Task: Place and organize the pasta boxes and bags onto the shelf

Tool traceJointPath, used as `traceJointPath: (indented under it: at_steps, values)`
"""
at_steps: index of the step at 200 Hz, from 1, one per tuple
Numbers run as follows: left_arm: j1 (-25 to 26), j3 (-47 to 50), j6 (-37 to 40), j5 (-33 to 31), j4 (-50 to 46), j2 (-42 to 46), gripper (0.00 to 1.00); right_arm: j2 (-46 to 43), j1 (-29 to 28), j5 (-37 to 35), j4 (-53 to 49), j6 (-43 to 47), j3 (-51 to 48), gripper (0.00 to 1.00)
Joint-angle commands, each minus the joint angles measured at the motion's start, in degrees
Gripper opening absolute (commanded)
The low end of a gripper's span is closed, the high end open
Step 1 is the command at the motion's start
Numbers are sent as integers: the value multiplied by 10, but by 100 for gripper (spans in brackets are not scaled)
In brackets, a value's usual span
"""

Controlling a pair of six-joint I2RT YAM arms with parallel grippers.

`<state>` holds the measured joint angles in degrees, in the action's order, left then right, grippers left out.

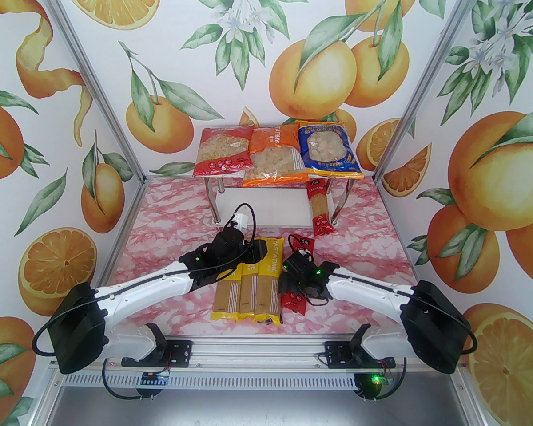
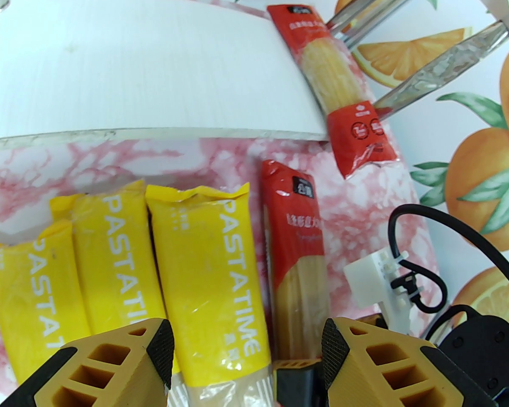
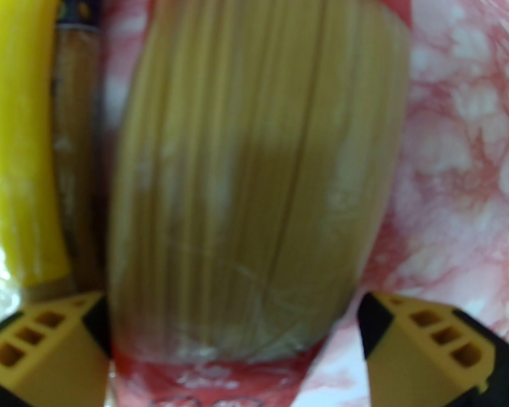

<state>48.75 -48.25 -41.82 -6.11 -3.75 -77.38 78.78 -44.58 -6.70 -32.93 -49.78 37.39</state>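
The shelf [image 1: 231, 176] stands at the back, with a red bag [image 1: 222, 151], an orange bag [image 1: 275, 155] and a blue bag [image 1: 331, 149] on its top tier. One red spaghetti pack [image 1: 322, 209] lies partly on the lower board [image 2: 131, 70]. Three yellow packs [image 1: 248, 282] lie side by side on the table. My left gripper [image 2: 246, 354] is open over the rightmost yellow pack [image 2: 212, 269]. My right gripper [image 3: 235, 329] is open, with its fingertips [image 3: 95, 324] on either side of a second red pack [image 3: 254, 185]. A dark blue-gold print shows on the side of the rightmost yellow pack.
The pink marbled table [image 1: 373, 246] is walled by orange-print panels on three sides. Chrome shelf legs [image 1: 215, 200] stand at the board's corners. The two wrists sit close together over the packs, and the right arm's cable and white connector [image 2: 377, 278] lie near my left gripper.
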Motion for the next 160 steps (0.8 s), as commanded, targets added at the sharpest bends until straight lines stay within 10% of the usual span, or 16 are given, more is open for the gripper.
traceJointPath:
  at_steps: [1,113,160]
  values:
    - [-4,12,3,-5,6,16,62,-5,-3,-4,-26,-10,-31,100]
    - [-8,16,0,5,19,9,62,-3,-4,-1,-43,28,-11,99]
    - [-12,27,0,-5,14,25,62,22,-4,30,-13,41,-7,77]
